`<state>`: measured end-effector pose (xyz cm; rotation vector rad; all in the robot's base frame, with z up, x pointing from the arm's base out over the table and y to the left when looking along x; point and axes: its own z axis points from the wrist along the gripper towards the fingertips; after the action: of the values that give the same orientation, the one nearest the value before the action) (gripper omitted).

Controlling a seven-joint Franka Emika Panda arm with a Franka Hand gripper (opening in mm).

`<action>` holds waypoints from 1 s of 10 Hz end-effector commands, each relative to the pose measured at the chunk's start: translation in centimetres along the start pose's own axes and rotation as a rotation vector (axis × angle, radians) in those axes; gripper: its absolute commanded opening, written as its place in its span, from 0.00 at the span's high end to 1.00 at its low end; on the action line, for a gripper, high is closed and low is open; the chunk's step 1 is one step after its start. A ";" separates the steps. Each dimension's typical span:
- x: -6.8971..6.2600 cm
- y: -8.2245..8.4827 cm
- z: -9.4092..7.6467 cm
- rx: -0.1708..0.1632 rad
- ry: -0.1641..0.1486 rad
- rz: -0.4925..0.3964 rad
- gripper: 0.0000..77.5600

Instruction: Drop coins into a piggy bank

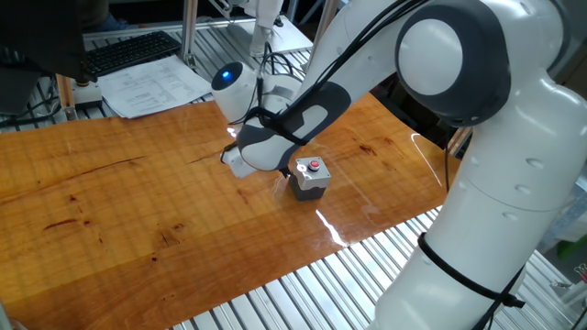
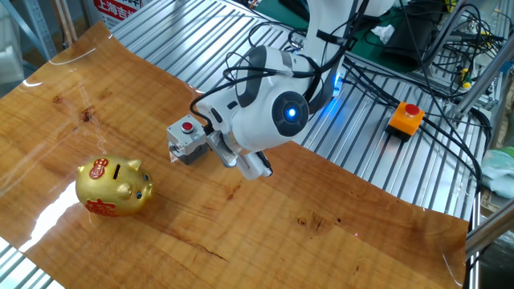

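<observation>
The wooden bench [image 2: 337, 225] spreads wide beneath everything, its glossy top lying on a ribbed metal frame. Over it the white arm [image 1: 459, 110] bends down, its wrist low above the wood. The pincer [image 2: 250, 164] hangs close over the bench; whether its fingers are apart or together cannot be told, since the wrist housing covers them in both views. Just beside the pincer stands a grey box [image 2: 185, 144] with a red button on top. The piggy bank [image 2: 114, 186], golden with red markings, stands upright on the bench to the left of that box, well apart from the pincer, nearer the bench's edge.
</observation>
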<state>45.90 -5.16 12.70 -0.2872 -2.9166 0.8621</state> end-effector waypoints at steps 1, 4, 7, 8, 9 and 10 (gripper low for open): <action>0.4 -0.2 0.4 0.015 -0.008 0.007 1.00; 0.6 -0.2 0.5 0.053 -0.017 0.000 1.00; 0.4 -0.4 0.7 0.060 -0.019 -0.001 1.00; 0.4 -0.5 0.7 0.060 -0.020 -0.001 1.00; 0.2 -0.6 0.8 0.066 -0.022 0.004 1.00; 0.2 -0.6 0.8 0.067 -0.023 0.004 1.00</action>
<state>45.35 -5.91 12.29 -0.2768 -2.8999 0.9582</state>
